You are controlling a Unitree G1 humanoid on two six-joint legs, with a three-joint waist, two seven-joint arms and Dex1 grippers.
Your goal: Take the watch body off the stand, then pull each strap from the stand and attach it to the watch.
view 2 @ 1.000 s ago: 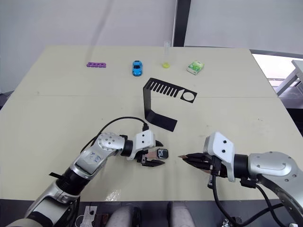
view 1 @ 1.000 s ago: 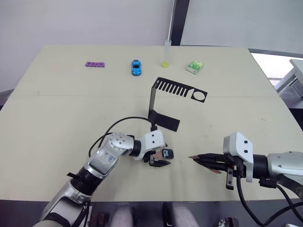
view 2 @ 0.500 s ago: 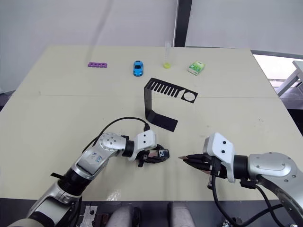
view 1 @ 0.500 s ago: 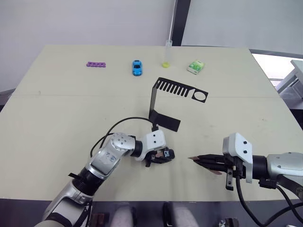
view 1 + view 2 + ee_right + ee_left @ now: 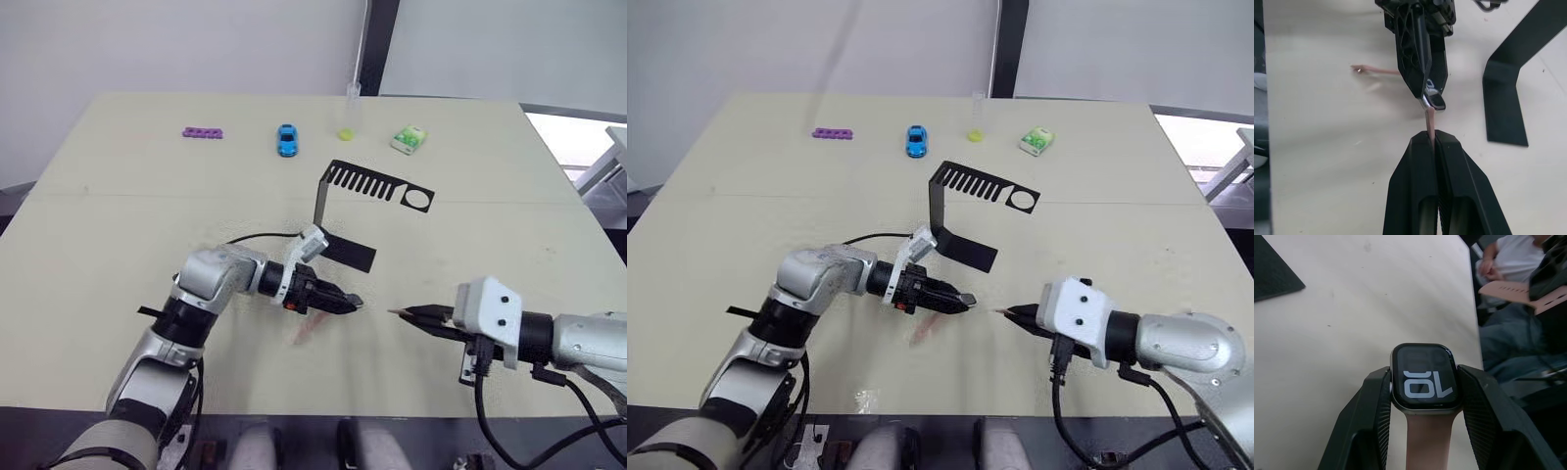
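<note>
- Pale cream table [image 5: 118,255] fills the scene, with a grey wall behind; the stand [image 5: 338,211] sits just beyond the left gripper [image 5: 345,301], its comb slots bare.
- Left gripper is clamped on the watch body [image 5: 1423,377], one finger on each side of the case, screen facing the wrist camera. One pink strap [image 5: 1426,440] already hangs from the case, running back between the fingers.
- Right gripper [image 5: 407,314] is pinched tight on the second strap [image 5: 1430,119], edge-on, its free end pointed at the watch body just ahead. That nose-to-nose alignment looks meant for sliding the strap end into the open slot.
- Hard to tell: whether strap and case touch yet, since the gap reads differently between views.
- A seated person at the table's edge is cut off.
</note>
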